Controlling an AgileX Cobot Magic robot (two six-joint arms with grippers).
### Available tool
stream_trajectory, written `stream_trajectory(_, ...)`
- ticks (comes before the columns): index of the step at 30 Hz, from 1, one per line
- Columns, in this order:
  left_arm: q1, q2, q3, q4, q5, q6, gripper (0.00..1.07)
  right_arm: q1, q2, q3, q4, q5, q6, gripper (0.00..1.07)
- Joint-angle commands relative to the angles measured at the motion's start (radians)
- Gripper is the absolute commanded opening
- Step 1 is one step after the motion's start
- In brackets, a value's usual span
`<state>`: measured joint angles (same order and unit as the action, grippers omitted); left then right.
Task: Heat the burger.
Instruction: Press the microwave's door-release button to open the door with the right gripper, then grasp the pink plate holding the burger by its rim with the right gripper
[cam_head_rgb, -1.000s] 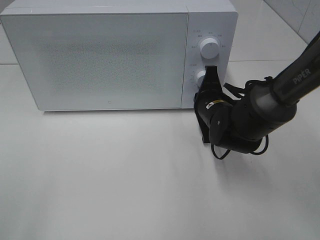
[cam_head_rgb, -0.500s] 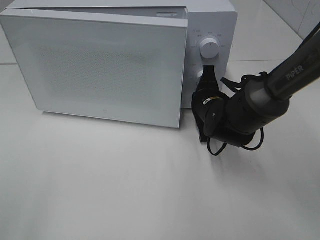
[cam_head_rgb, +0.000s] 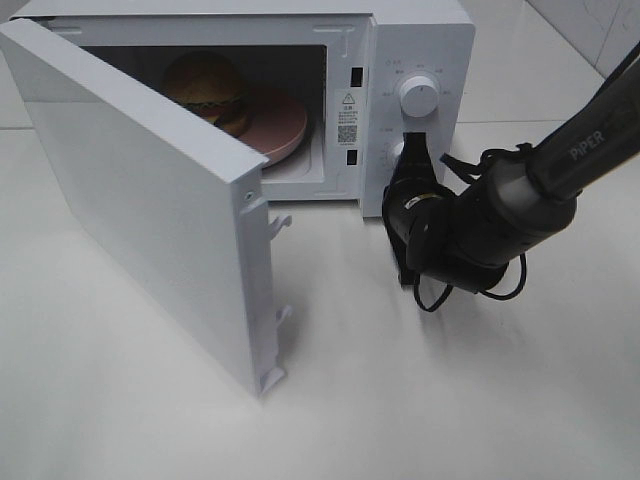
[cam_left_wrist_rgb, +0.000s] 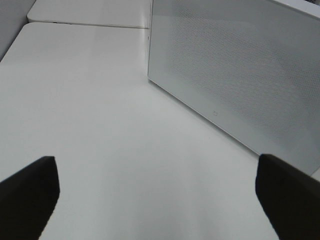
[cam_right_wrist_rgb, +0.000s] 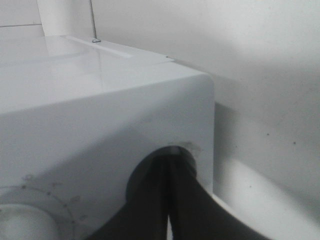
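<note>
The burger (cam_head_rgb: 208, 88), with a brown domed bun, sits on a pink plate (cam_head_rgb: 285, 125) inside the white microwave (cam_head_rgb: 420, 40). The microwave's door (cam_head_rgb: 130, 200) stands swung wide open to the left. My right gripper (cam_head_rgb: 417, 150) is shut, its tips pressed against the lower control (cam_head_rgb: 397, 152) on the panel; in the right wrist view the shut right gripper (cam_right_wrist_rgb: 167, 165) meets the panel in a dark round patch. My left gripper (cam_left_wrist_rgb: 157, 185) is open and empty above the table, facing the outside of the door (cam_left_wrist_rgb: 240, 75). It does not show in the exterior view.
The upper dial (cam_head_rgb: 418, 97) sits just above my right gripper's tips. The open door juts far out over the white table (cam_head_rgb: 420, 400), with its latch hooks (cam_head_rgb: 280, 318) on the near edge. A black cable loops under the right wrist (cam_head_rgb: 470, 235).
The microwave door, shut a second ago, has swung wide open to the left, revealing the burger and plate. My right gripper stays at the lower control.
</note>
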<state>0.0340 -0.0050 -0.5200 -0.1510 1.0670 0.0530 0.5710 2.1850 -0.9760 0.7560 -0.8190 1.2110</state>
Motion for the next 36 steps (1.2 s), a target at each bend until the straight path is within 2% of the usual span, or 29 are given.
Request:
stream_trajectory(1, 0.001, -0.015, 0.002, 0.002, 0.002, -0.001, 1.00, -0.046, -0.041, -0.064, -0.098, -0.221, -0.010, 0.00)
stream_trajectory(8, 0.001, -0.015, 0.002, 0.002, 0.002, -0.001, 1.00, -0.044, -0.081, 0.009, -0.149, -0.090, 0.041, 0.00)
stream_trajectory(24, 0.001, -0.015, 0.002, 0.002, 0.002, -0.001, 1.00, -0.044, -0.206, 0.170, -0.274, 0.044, 0.072, 0.00)
stream_trajectory(29, 0.001, -0.015, 0.002, 0.002, 0.002, -0.001, 1.00, -0.044, -0.273, 0.224, -0.303, 0.087, 0.041, 0.00)
stream_trajectory(36, 0.001, -0.015, 0.002, 0.002, 0.002, -0.001, 1.00, -0.044, -0.390, 0.281, -0.330, 0.239, -0.151, 0.00)
